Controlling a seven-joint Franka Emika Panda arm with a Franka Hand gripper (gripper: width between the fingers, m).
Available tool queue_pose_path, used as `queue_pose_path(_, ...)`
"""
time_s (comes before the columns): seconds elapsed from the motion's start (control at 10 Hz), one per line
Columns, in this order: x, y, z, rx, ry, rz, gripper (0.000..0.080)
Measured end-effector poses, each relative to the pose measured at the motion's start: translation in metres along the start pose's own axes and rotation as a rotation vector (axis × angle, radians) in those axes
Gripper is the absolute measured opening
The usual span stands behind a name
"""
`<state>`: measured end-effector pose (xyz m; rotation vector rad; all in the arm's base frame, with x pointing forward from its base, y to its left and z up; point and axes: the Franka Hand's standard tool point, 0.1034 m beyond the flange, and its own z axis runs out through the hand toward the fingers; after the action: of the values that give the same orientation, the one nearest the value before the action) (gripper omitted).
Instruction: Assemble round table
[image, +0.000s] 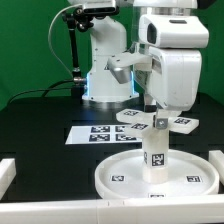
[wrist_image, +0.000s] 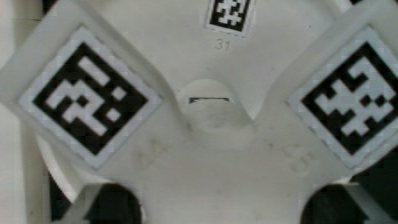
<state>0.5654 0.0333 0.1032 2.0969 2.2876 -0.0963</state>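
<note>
The large rimmed round disc lies flat on the black table at the front. The short cylinder leg stands upright at its centre and carries a tag. The cross-shaped piece is level with the leg's top, its tagged arms spreading to both sides. My gripper comes down onto it from above. In the wrist view the cross-shaped piece fills the picture, with a tag on each arm. My gripper is shut on its white body, a dark finger on either side. Whether the cross rests on the leg is hidden.
The marker board lies flat on the table behind the disc, toward the exterior view's left. The robot base stands at the back. White rails edge the table at the front and sides.
</note>
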Motion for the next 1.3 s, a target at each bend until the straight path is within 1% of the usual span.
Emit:
queue_pose_path(0.2,-0.0006,0.0000,0.0001,0.000,0.000,0.003,0.0442)
queue_pose_path(0.3,-0.0006,-0.0002,0.0001,0.001,0.000,0.091,0.0442)
queue_pose_path(0.4,-0.0013,-0.0004,0.0003,0.001,0.002,0.184,0.0442)
queue_pose_path(0.5,-0.0032,-0.0011,0.0008,0.001,0.005,0.333,0.0442)
queue_pose_path(0.6,-0.0028,-0.0015,0.0010,-0.008,0.013,0.517,0.0442)
queue_pose_path(0.7,-0.0013,-0.0018,0.0011,-0.008,0.014,0.593,0.0442)
queue_pose_path(0.9,0.0047,-0.0019,0.0009,-0.006,0.018,0.901,0.0443)
queue_pose_path(1.3,0.0051,-0.0022,0.0011,-0.002,0.018,1.150,0.0443)
